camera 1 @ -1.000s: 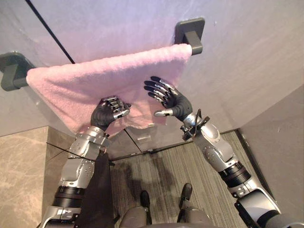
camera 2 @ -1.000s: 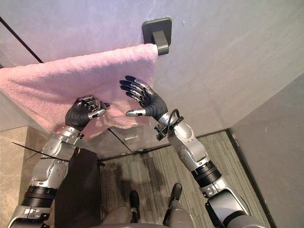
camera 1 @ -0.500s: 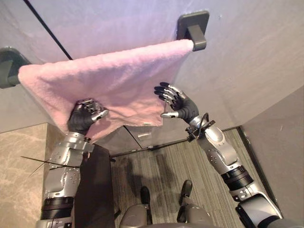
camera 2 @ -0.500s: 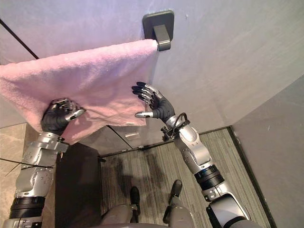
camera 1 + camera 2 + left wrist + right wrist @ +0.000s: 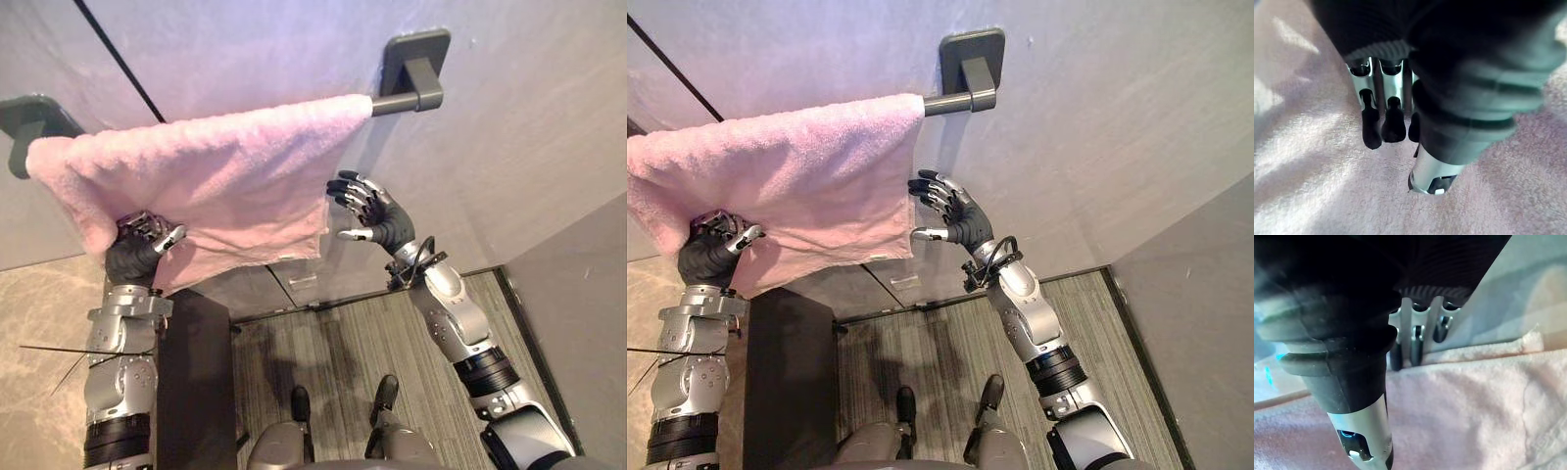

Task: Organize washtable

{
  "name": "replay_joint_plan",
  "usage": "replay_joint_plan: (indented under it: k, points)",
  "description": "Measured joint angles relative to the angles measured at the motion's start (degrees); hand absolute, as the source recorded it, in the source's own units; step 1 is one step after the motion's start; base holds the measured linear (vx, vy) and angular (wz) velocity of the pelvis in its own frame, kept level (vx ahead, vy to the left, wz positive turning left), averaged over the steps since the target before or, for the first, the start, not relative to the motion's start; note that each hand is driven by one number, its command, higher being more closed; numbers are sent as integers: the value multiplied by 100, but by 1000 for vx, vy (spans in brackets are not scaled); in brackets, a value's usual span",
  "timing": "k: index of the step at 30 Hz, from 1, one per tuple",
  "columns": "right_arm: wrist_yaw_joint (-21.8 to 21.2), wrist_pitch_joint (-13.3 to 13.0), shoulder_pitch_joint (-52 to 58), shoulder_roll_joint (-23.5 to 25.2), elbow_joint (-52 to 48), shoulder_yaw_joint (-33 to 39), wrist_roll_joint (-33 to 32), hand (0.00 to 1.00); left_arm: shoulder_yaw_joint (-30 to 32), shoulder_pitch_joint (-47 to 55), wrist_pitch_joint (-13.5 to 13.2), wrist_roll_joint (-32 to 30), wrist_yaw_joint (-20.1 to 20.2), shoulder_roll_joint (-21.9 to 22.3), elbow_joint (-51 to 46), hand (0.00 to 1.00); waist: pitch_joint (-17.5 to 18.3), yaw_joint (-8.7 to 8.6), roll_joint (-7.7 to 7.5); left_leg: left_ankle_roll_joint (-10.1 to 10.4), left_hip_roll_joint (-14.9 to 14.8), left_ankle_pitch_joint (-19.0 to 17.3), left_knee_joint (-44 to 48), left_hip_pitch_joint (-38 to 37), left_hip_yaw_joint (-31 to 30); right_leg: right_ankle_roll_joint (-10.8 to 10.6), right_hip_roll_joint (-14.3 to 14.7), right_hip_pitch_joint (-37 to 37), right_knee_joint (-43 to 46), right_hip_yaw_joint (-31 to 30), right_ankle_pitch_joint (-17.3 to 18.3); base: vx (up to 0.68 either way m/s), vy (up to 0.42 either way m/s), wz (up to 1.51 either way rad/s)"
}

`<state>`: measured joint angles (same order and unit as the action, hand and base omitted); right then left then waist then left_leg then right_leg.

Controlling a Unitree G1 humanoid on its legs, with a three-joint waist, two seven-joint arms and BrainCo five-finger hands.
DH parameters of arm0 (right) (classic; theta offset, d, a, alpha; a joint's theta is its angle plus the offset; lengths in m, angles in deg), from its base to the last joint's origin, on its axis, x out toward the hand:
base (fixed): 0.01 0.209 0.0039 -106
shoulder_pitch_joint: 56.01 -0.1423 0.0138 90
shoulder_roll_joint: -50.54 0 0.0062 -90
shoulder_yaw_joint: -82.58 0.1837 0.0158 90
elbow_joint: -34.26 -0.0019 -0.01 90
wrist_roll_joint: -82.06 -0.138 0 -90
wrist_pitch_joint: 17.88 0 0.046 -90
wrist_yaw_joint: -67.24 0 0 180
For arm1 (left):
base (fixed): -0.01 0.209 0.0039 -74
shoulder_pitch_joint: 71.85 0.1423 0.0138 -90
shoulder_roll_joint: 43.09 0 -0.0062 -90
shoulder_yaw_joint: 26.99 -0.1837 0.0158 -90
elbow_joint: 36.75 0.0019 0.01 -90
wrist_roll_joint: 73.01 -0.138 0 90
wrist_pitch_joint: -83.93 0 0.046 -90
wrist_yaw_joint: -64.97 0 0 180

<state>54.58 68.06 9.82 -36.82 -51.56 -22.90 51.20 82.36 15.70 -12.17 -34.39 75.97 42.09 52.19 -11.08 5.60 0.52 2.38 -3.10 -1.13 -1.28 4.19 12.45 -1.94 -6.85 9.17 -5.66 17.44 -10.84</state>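
Nearest you, low beside the left arm, stands a black block [image 5: 196, 382] whose nature you cannot make out, with a strip of marbled counter [image 5: 39, 313] next to it that is cut off at the frame edge, and the striped floor [image 5: 343, 343] below. Further out, your left robot hand [image 5: 135, 258] is open against the lower left corner of the pink towel [image 5: 225, 176]. Its wrist view shows the dark fingertips [image 5: 1393, 122] dug into the cloth with the thumb close beside them. Your right robot hand [image 5: 377, 220] is spread wide and holds nothing. It hovers just beside the towel's right edge, and you cannot tell whether its fingers [image 5: 1415, 347] touch the hem. The towel hangs over the towel bar [image 5: 394, 101], covering it except for a short bare stretch at the right end. The right bracket [image 5: 416, 54] is in full sight on the grey wall [image 5: 529, 127], while the left bracket [image 5: 29, 116] is partly cut off and partly behind the towel.
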Motion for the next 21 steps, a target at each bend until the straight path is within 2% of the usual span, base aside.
replay_joint_plan:
  k: [15, 17, 19, 21]
  points:
    - [2, 5, 233, 81, -13, 111, 132, 0, 140, 244, -1, -62, -75, 54, 86, 0, 3, 8, -6, -1, 3, 3, -29, -147, -122, -2, -14, -207, -1, 138, 2, 4, 9, 4]
    - [18, 12, 549, 78, -175, 599, 261, 0, 159, 393, 1, -98, 23, 54, 86, 0, 3, 17, -5, -2, -2, 3, -28, -218, -123, -3, -11, -284, -1, 139, 3, 13, 15, 1]
    - [188, 5, 1149, 78, -336, 1711, 457, 0, 290, 626, 16, -99, 69, 57, 86, 0, 10, 2, -16, -7, 2, -1, -33, -313, -124, -4, -14, -373, -2, 138, 4, 23, 37, 0]
    - [416, 4, 1479, 91, -337, 2490, 532, 0, 536, 715, 23, -97, 149, 66, 86, 0, 15, 0, -24, -8, 8, -1, -35, -323, -123, -4, -18, -379, -2, 138, 4, 7, 16, 0]
